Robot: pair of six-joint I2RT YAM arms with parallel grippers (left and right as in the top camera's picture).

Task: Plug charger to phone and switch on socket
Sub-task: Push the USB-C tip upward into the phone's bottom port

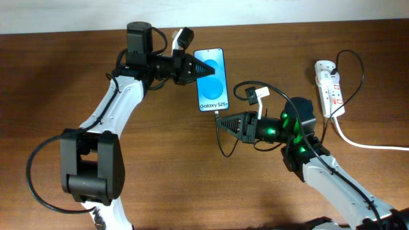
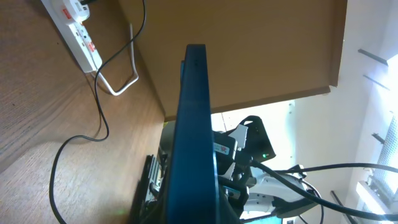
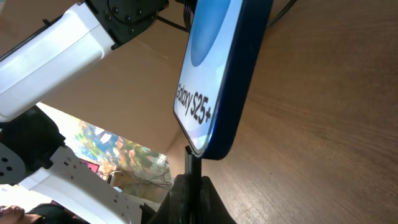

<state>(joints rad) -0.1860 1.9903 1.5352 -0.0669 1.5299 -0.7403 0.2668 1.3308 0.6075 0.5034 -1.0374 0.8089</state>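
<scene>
Where the left arm reaches up from the lower left of the overhead frame, its left gripper (image 1: pixel 204 69) is closed across the upper part of the phone (image 1: pixel 214 91), fingers coming in from the phone's left edge. The phone sits at upper centre of the frame, screen up, blue with dark "Galaxy S25+" text near its lower end. From the left wrist camera it appears edge-on (a dark, narrow band running down the middle of the frame), clamped between the fingers.

Just below the phone's lower edge, the right gripper (image 1: pixel 225 122) points left and is closed on the charger (image 1: pixel 218 115), its small black plug tip aimed up at the phone. On the right wrist camera the tip (image 3: pixel 189 155) meets the phone's bottom edge (image 3: pixel 214 146); whether it is seated in the port cannot be told. The thin black cable loops down onto the table (image 1: pixel 166 182) below the gripper.

At the upper right of the overhead frame, well apart from the phone, the socket (image 1: pixel 330 88) lies flat, white with red markings. A black cable runs to its upper end, and a white cord (image 1: pixel 374 145) leaves its lower end toward the right edge. Switch position cannot be read.
</scene>
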